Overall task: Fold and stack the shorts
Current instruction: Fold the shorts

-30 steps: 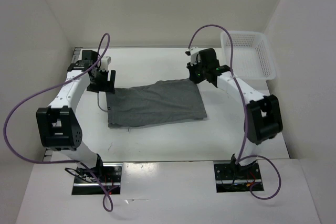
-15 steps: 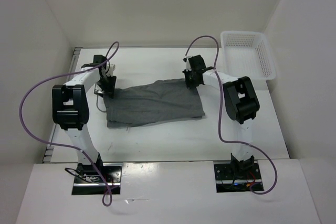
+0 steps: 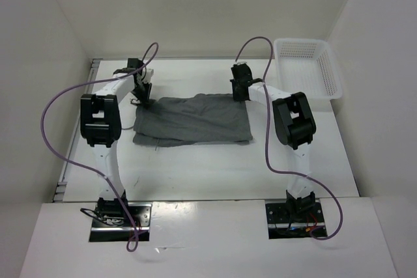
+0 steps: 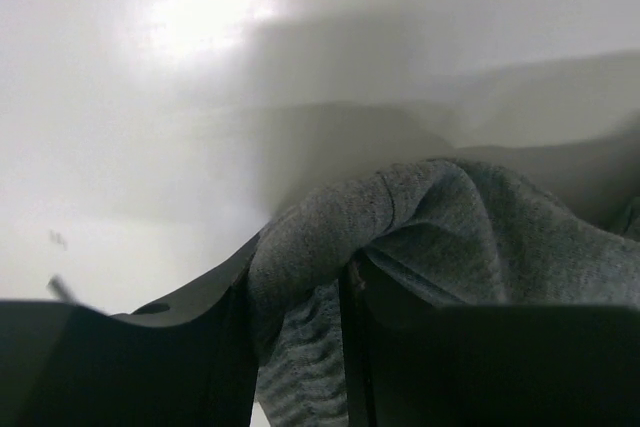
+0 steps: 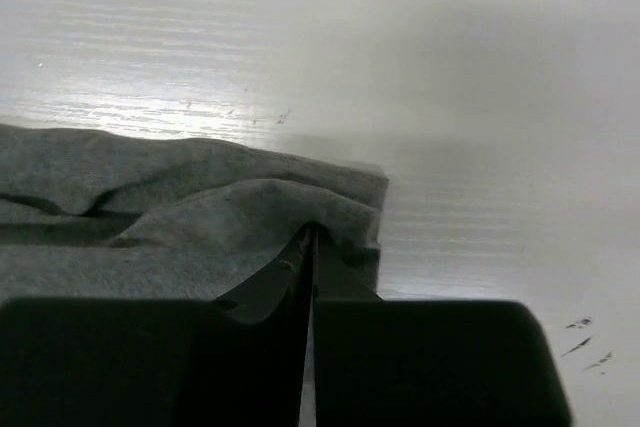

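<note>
**Grey shorts gripped at both far corners**

In the top view, much of the near table is seen bare. Both arms are stretched away from their bases, so the fingertips are largely masked by the wrists. In the two wrist views the lower part of each picture is filled by dark, blurred fingers, and only a small patch of cloth is shown beyond them. Neither a pocket nor a drawstring can be made out with certainty.

The shorts are laid flat on the middle of the table, with the long axis running left to right. The near edge is tilted slightly and the far edge is rumpled. Which end is the waistband cannot be told.

At the far left corner, the left gripper is set on the cloth. In its wrist view, a raised fold of the shorts is seen wedged in the narrow gap of the left gripper, so the fingers are clamped on it.

At the far right corner, the right gripper is set likewise. Its fingers are pressed together to a thin line at the right gripper, with a ridge of the shorts pinched at the tips.

A white mesh basket is placed at the far right, well apart from the shorts.
</note>
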`<state>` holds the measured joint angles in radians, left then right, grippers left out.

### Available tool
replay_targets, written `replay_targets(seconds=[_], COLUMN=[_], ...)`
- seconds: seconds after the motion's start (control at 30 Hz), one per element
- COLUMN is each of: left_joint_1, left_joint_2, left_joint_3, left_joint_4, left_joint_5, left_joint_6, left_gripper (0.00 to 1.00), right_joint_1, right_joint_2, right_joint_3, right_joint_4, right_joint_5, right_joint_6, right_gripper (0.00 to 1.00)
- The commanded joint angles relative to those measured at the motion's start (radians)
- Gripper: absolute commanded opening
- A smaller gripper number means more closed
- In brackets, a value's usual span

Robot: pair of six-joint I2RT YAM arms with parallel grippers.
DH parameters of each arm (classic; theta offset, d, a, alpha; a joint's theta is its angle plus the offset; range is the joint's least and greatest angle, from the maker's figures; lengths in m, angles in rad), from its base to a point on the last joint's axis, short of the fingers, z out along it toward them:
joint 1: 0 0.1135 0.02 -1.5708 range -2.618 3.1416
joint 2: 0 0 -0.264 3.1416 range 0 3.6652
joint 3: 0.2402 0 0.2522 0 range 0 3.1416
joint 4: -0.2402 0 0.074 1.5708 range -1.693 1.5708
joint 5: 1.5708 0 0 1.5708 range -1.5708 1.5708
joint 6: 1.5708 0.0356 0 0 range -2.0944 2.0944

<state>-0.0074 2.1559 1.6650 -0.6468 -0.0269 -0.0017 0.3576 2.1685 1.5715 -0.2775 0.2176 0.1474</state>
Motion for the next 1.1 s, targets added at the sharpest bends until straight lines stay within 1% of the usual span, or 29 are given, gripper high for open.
replay_targets(seconds=[0.0,0.03,0.13,0.17,0.2,0.23,0.27,0.3,0.33,0.4,0.43,0.5,0.53,0.57,0.63,0.67,0.7,0.8,0.83,0.87,0.9,0.97,1.0,1.07], left_joint_1=[-0.020,-0.020,-0.020,-0.029,-0.029,-0.029,-0.029,-0.029,-0.029,0.001,0.001,0.017,0.017,0.017,0.017,0.017,0.026,0.026,0.026,0.026,0.026,0.026,0.026,0.026], left_joint_2=[0.074,0.084,0.104,0.104,0.104,0.090,0.073,0.049,-0.017,-0.095,-0.176,-0.252,-0.308,-0.330,-0.379,-0.390,-0.401,-0.401,-0.401,-0.401,-0.378,-0.343,-0.303,-0.289], left_joint_3=[0.110,0.130,0.173,0.182,0.196,0.196,0.196,0.150,0.124,0.070,0.024,-0.014,-0.048,-0.068,-0.128,-0.164,-0.232,-0.287,-0.309,-0.321,-0.335,-0.350,-0.335,-0.324], left_joint_4=[0.049,0.049,0.058,0.058,0.058,0.044,0.032,0.032,0.032,0.032,0.032,0.021,0.006,-0.035,-0.063,-0.063,-0.073,-0.073,-0.073,-0.051,-0.030,-0.008,-0.019,-0.063], left_joint_5=[0.044,0.044,0.053,0.064,0.064,0.073,0.073,0.073,0.073,0.100,0.113,0.127,0.127,0.140,0.162,0.162,0.151,0.151,0.165,0.183,0.183,0.171,0.171,0.203], left_joint_6=[0.002,0.002,0.002,0.002,0.002,0.002,0.002,0.002,0.002,0.002,0.002,0.002,0.002,0.002,0.002,0.002,0.002,0.002,0.002,0.002,0.002,0.002,0.002,0.002], left_gripper=[0.38,0.38,0.36,0.39,0.47,0.59,0.70,0.84,0.90,0.99,1.00,1.00,1.00,1.00,1.00,1.00,1.00,1.00,1.00,1.00,1.00,1.00,0.97,0.89], right_joint_1=[0.003,0.003,0.003,0.003,-0.008,-0.008,-0.008,-0.008,-0.008,-0.008,-0.008,-0.008,-0.008,-0.008,-0.008,-0.008,-0.008,-0.008,-0.023,-0.038,-0.039,-0.039,-0.039,-0.039], right_joint_2=[-0.019,-0.036,-0.110,-0.154,-0.179,-0.209,-0.275,-0.310,-0.344,-0.441,-0.467,-0.507,-0.531,-0.542,-0.556,-0.565,-0.565,-0.565,-0.565,-0.555,-0.555,-0.544,-0.544,-0.555], right_joint_3=[0.038,0.038,0.016,-0.007,-0.007,-0.043,-0.063,-0.091,-0.156,-0.233,-0.313,-0.387,-0.453,-0.481,-0.543,-0.557,-0.570,-0.590,-0.600,-0.600,-0.610,-0.610,-0.610,-0.610], right_joint_4=[0.038,0.038,0.038,0.038,0.018,0.008,-0.003,-0.031,-0.044,-0.072,-0.092,-0.101,-0.101,-0.110,-0.111,-0.111,-0.111,-0.100,-0.100,-0.100,-0.089,-0.089,-0.089,-0.109], right_joint_5=[0.074,0.034,-0.007,-0.024,-0.047,-0.090,-0.116,-0.141,-0.179,-0.233,-0.254,-0.309,-0.320,-0.351,-0.374,-0.383,-0.383,-0.383,-0.383,-0.394,-0.394,-0.394,-0.394,-0.394], right_joint_6=[-0.011,-0.011,-0.023,-0.023,-0.023,-0.032,-0.032,-0.032,-0.004,0.017,0.033,0.084,0.102,0.134,0.164,0.188,0.188,0.227,0.239,0.251,0.262,0.277,0.287,0.296], right_gripper=[0.06,0.10,0.21,0.24,0.28,0.30,0.33,0.40,0.43,0.48,0.51,0.54,0.56,0.56,0.59,0.59,0.62,0.66,0.66,0.69,0.71,0.71,0.72,0.72])
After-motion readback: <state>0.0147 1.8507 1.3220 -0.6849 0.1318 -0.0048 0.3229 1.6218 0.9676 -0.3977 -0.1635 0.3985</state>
